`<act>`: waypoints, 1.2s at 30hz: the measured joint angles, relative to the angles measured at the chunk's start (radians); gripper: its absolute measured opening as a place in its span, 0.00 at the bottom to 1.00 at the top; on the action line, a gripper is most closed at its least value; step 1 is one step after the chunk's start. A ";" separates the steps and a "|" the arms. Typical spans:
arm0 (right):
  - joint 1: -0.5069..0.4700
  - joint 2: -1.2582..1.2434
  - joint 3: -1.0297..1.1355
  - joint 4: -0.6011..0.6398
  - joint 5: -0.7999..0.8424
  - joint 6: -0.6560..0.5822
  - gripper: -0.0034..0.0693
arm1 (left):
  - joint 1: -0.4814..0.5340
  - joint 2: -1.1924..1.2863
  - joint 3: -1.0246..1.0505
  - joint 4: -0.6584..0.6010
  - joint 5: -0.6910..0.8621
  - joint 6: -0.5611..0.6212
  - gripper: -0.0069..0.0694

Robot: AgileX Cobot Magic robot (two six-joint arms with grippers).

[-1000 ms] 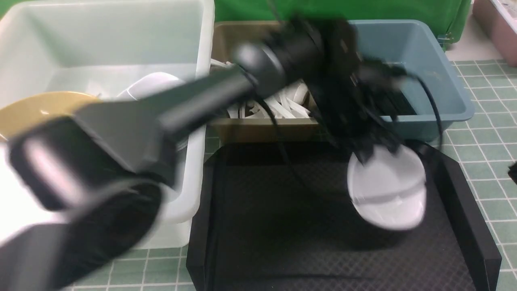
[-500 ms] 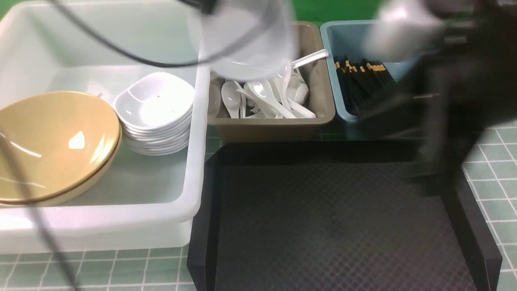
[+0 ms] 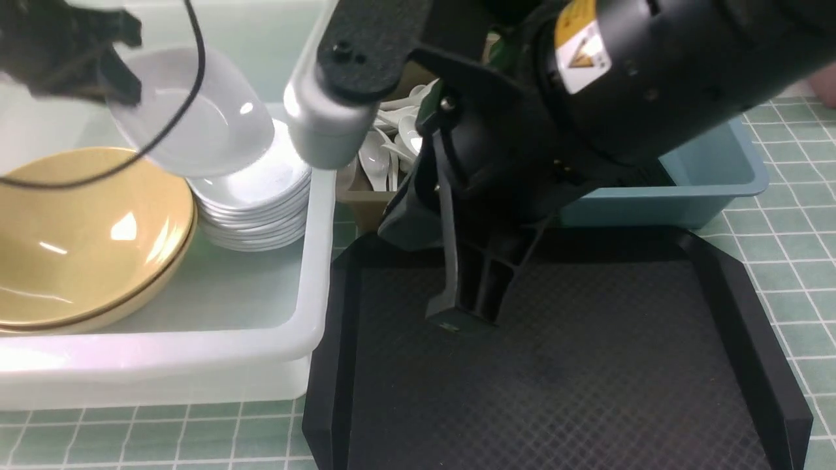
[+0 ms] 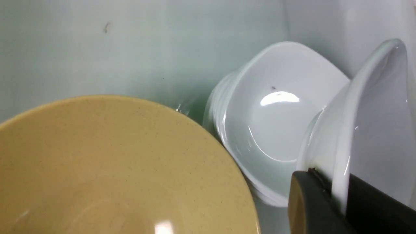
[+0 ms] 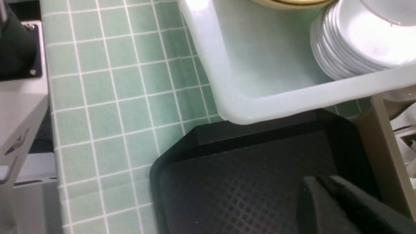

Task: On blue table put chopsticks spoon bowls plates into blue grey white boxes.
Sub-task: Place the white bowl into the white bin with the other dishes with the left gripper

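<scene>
My left gripper (image 3: 121, 78) (image 4: 339, 195) is shut on the rim of a small white plate (image 3: 189, 111) (image 4: 373, 123), tilted just above the stack of plates (image 3: 261, 196) (image 4: 279, 120) in the white box (image 3: 313, 261). Tan bowls (image 3: 85, 235) (image 4: 113, 169) lie in the same box beside the stack. White spoons (image 3: 392, 137) fill the grey-brown box (image 3: 356, 196). The blue box (image 3: 718, 176) shows behind my right arm, which hides the chopsticks. My right gripper (image 3: 457, 313) (image 5: 320, 185) hangs shut and empty over the black tray (image 3: 588, 378).
The black diamond-textured tray (image 5: 243, 182) sits in front of the boxes on the tiled blue table (image 3: 797, 235) (image 5: 107, 97). My bulky right arm crosses the middle of the front view. The white box's corner (image 5: 227, 110) overhangs the tray's edge in the right wrist view.
My left gripper has carried the white plate from over the tray leftward to above the plate stack in the white box. My right arm has swung in over the tray.
</scene>
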 joint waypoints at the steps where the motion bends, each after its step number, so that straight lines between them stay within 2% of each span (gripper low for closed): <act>1: 0.000 0.002 0.000 -0.002 0.000 0.000 0.12 | 0.000 0.013 0.013 -0.011 -0.027 0.016 0.10; 9: 0.000 0.003 -0.002 -0.021 -0.005 0.000 0.13 | 0.000 0.121 0.020 -0.106 -0.129 0.096 0.11; 13: 0.000 0.003 -0.002 -0.027 -0.008 0.000 0.13 | -0.008 0.156 0.020 -0.099 -0.129 0.132 0.17; 20: 0.000 0.003 -0.002 -0.032 -0.007 0.000 0.14 | -0.012 0.179 0.020 -0.038 -0.127 0.157 0.46; 25: 0.000 0.003 -0.002 -0.033 -0.006 0.000 0.14 | -0.012 0.177 0.020 0.011 -0.113 0.159 0.78; 28: 0.000 0.003 -0.002 -0.048 0.005 0.002 0.14 | -0.012 0.160 0.013 0.030 -0.085 0.159 0.89; 32: 0.000 0.003 -0.002 -0.117 0.025 0.039 0.15 | -0.012 0.118 -0.042 0.051 -0.024 0.132 0.90; 34: 0.000 0.000 -0.002 -0.166 0.043 0.073 0.15 | -0.012 0.078 -0.081 0.060 0.017 0.085 0.86; 36: 0.000 -0.009 -0.002 -0.211 0.059 0.112 0.15 | -0.013 0.022 -0.102 0.066 0.060 0.046 0.77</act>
